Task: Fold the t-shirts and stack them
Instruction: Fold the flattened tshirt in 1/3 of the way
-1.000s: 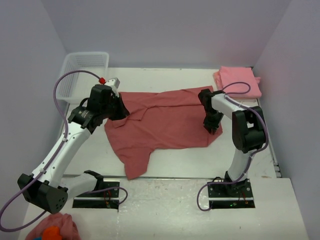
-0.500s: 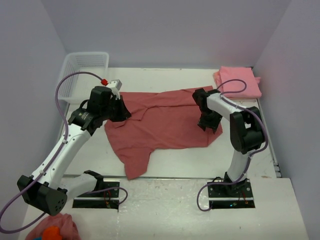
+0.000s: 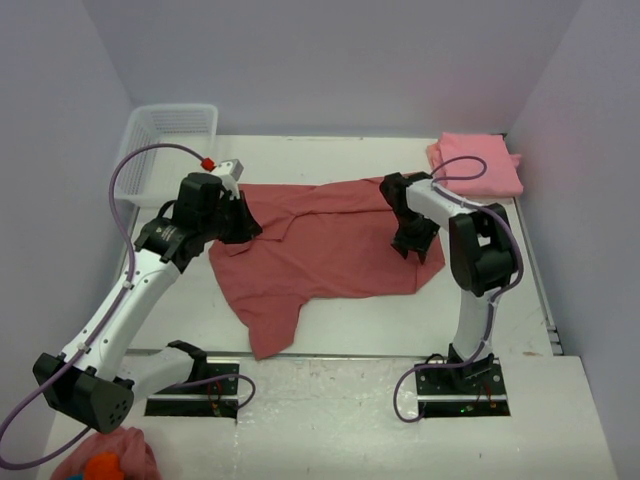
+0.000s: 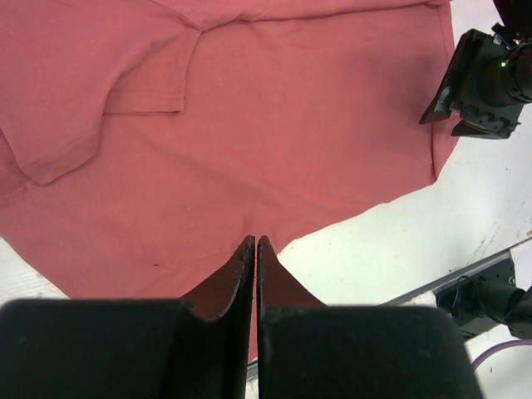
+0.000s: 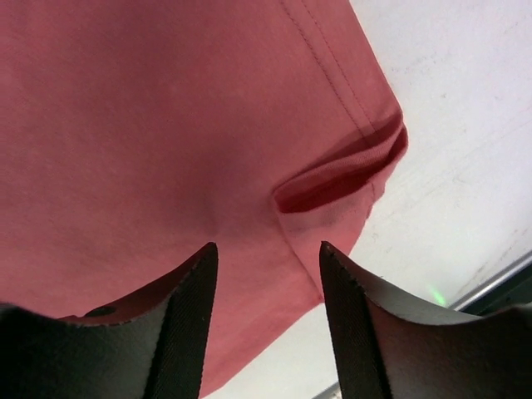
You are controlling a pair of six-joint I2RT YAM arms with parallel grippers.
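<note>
Spread across the middle of the table [image 3: 350,330]: dusty-red t-shirt [image 3: 330,245]. At its 9 o'clock edge, left gripper [image 3: 243,218], fingers [image 4: 239,278] pressed together; cloth pinched or not, cannot tell. At 3 o'clock, right gripper [image 3: 412,240], fingers [image 5: 187,291] apart over the fabric. Toward 1 o'clock, folded pink t-shirt [image 3: 478,162].

Top view: you get even, diffuse overhead light. White table [image 3: 350,335] bright, walls [image 3: 330,70] tinted lavender, shadows under arms soft and short. Left wrist view: t-shirt [image 4: 274,133] sharp, weave readable; left hand [image 4: 255,241] near lens black, slightly soft. Right wrist view: cloth crisp, fold shadow deep red; right hand [image 5: 268,249] dark, edges blurred.
</note>
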